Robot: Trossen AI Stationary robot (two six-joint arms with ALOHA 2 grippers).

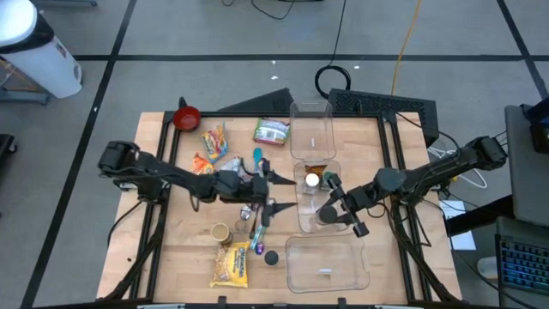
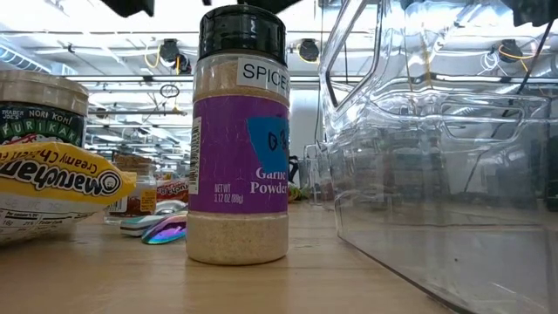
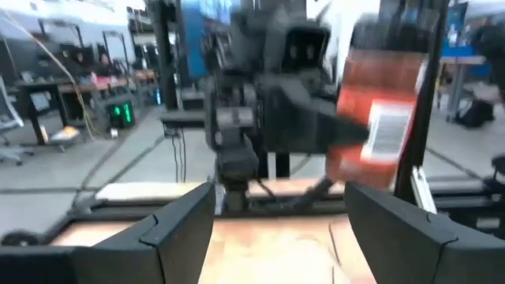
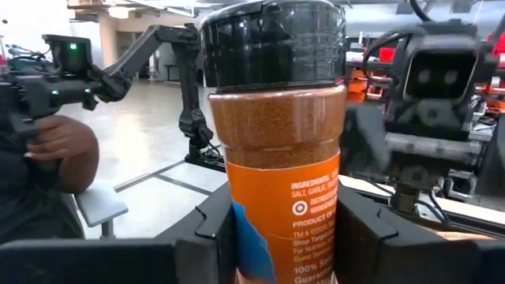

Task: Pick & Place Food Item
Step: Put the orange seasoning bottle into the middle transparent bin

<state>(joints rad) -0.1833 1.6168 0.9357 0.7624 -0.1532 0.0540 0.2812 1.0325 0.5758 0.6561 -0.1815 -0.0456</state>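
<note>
- Worktop [image 1: 180,257]: wooden, cluttered w/ snack packets, a noodle bag [image 1: 231,264] & small items on its left half; clear bins [image 1: 326,262] lined up just right of centre.
- Right gripper [image 4: 284,237]: clenched on an orange-label spice bottle [image 4: 280,134], black cap up, fingers gripping low on the body; in the high view it is held over the middle bin, approx. upright.
- Step in hand, as judged: bottle to be handed over to the left gripper. Best done w/ the bottle kept vertical, brought between the left fingers w/o knocking them, & let go only once they grip it.
- Left gripper [image 1: 273,190]: near mid-worktop, just beside the bins & facing the right arm; fingers [image 3: 177,225] part-open, nothing seen between them – prob. empty, though that view is blurred.
- Garlic powder jar [image 2: 237,131]: stands upright on the worktop near a bin wall, untouched.
</note>
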